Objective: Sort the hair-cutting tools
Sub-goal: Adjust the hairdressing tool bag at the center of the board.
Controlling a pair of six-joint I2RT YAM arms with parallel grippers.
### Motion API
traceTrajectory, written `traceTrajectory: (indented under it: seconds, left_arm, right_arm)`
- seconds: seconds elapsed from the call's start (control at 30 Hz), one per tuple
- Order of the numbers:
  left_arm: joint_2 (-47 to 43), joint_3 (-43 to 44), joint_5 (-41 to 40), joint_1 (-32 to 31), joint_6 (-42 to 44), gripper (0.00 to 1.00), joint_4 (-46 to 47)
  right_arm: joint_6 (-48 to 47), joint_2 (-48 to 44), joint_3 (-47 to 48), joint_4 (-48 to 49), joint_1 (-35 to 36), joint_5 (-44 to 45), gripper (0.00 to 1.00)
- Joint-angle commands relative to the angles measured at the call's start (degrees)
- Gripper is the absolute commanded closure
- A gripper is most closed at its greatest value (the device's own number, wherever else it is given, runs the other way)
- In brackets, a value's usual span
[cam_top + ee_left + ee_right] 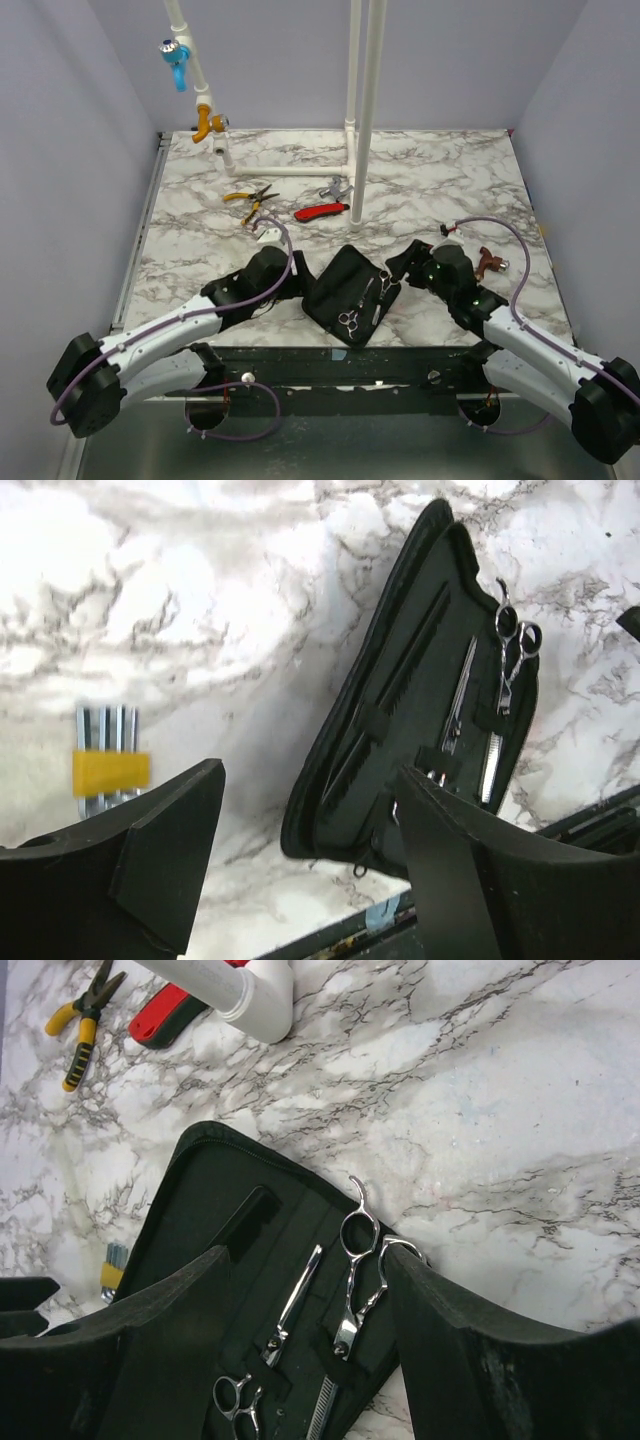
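An open black case [340, 285] lies at the table's near middle. It holds two silver scissors [355, 1275] [240, 1400]. A long black comb [400, 680] sits in its left pocket. The scissors also show in the left wrist view [515, 650] and the top view [349, 320]. My left gripper [305, 880] is open and empty at the case's left near corner. My right gripper [310, 1340] is open over the case, astride the scissors. Its right finger [450, 1330] covers one handle ring.
Yellow-handled pliers [250, 196], a red-handled tool [322, 211] and a small silver item [335, 188] lie by the white pipe frame [360, 110] at the back. A yellow-banded bundle of metal strips [105, 765] lies left of the case. A brown item [488, 260] lies at right.
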Motion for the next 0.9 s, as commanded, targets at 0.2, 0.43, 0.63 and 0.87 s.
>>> traceTrajectory:
  seconds: [0.2, 0.43, 0.63, 0.87]
  left_arm:
    - [-8.5, -14.2, 7.6, -6.6, -5.7, 0.37, 9.0]
    - [-8.2, -15.5, 6.2, -11.1, -5.5, 0.37, 11.5]
    - [2.1, -11.0, 4.2, -11.1, -2.9, 0.46, 13.4]
    - [12.9, -1.9, 3.0, -9.4, 1.7, 0.54, 12.3]
  right_arm:
    - [-0.4, 3.6, -2.0, 2.3, -0.3, -2.9, 0.34]
    - [-1.2, 4.1, -1.6, 3.3, -0.2, -4.2, 0.34]
    - [-1.6, 3.3, -1.1, 1.8, -0.3, -2.9, 0.34]
    - [-1.4, 0.2, -1.8, -1.6, -0.2, -0.9, 0.34]
